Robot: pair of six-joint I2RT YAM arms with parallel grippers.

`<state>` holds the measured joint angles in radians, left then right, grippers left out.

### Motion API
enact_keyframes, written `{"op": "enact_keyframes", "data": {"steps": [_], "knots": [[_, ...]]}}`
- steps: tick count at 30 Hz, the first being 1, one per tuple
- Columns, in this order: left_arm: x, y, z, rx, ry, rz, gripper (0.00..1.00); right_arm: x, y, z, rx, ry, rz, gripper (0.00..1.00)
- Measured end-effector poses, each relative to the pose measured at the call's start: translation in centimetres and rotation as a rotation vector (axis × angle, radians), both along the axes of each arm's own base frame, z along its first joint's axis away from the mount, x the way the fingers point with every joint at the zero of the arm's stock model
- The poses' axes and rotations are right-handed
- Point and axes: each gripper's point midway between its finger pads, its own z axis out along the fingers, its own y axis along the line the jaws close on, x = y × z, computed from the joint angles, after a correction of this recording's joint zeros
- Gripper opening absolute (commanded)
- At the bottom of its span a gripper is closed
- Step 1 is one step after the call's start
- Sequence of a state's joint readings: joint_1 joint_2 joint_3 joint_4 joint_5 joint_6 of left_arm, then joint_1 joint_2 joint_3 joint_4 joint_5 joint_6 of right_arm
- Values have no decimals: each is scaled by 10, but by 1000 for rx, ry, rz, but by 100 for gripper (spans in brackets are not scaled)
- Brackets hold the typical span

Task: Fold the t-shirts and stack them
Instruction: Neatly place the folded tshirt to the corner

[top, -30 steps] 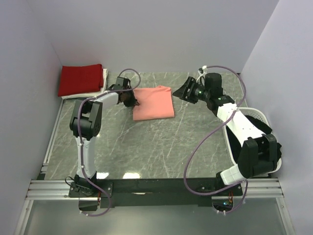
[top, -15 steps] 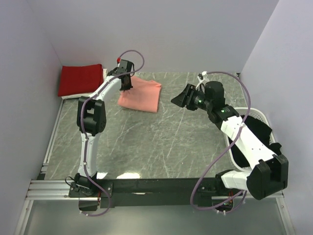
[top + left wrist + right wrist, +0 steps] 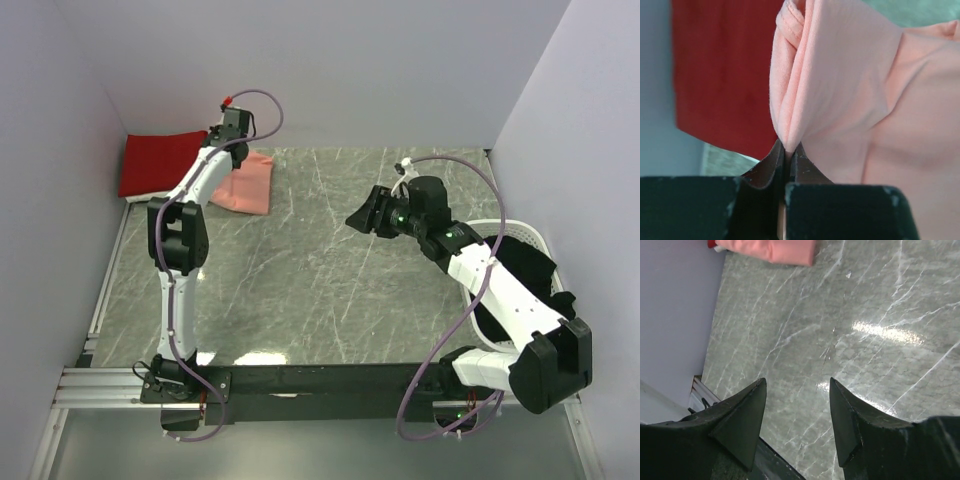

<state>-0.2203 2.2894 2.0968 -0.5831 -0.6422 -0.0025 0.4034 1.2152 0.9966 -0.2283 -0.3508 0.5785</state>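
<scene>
The folded pink shirt (image 3: 247, 183) is found near the far left corner of the table (image 3: 320, 290), just beside a folded red shirt (image 3: 165, 160). Its soft, bunched edge is pinched in the closed left gripper (image 3: 788, 150). The right gripper (image 3: 797, 381) is held open and empty over the marbled middle. A black shirt (image 3: 525, 262) is kept in the basket (image 3: 530, 232) at the right edge.

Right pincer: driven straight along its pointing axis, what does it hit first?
Probably the bare table: the open right pincer tilts down at the marble with nothing in between. The salmon-pink t-shirt lies farther out and off to one side, though depth is uncertain.
</scene>
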Motion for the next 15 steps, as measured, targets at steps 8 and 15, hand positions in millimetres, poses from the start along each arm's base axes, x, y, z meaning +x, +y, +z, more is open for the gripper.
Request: {"op": "enact_keyframes", "data": {"steps": [8, 15], "knots": [[14, 29, 53, 132, -55, -36, 0, -7, 12, -15, -29, 36, 32, 59], [23, 34, 116, 173, -159, -59, 0, -12, 18, -20, -41, 55, 50, 59]]}}
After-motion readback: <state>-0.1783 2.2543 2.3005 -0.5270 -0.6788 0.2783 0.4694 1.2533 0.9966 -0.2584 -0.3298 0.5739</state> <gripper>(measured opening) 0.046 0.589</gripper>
